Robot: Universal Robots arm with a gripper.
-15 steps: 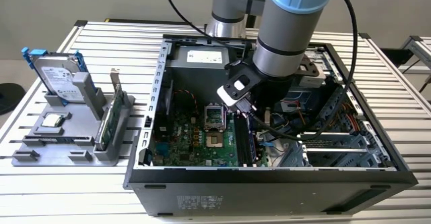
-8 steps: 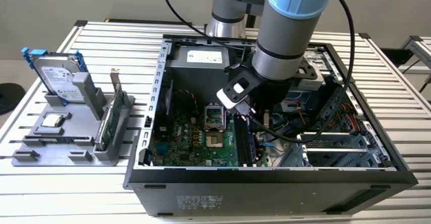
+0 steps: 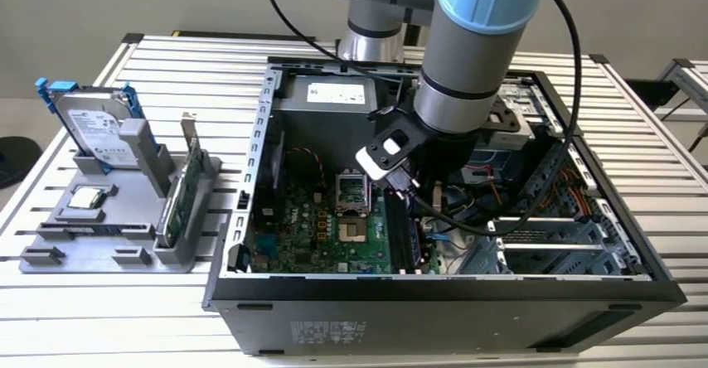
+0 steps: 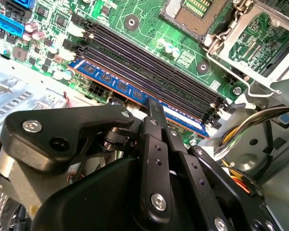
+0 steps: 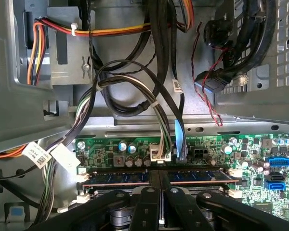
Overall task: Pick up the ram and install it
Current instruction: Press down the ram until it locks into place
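Item: your gripper [image 4: 156, 111] is closing on the ram [image 4: 120, 86], which is sitting in the outermost memory slot [image 4: 149, 72] of the motherboard [image 4: 149, 26], inside the open case [image 3: 443, 289].

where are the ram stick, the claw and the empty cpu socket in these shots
thin blue-labelled ram stick [image 4: 116, 84], second wrist view, on its label side, standing in the outermost memory slot
black metal claw [image 4: 156, 109], second wrist view, at its fingertips over the stick
square silver cpu socket [image 4: 191, 10], second wrist view, on its pin field
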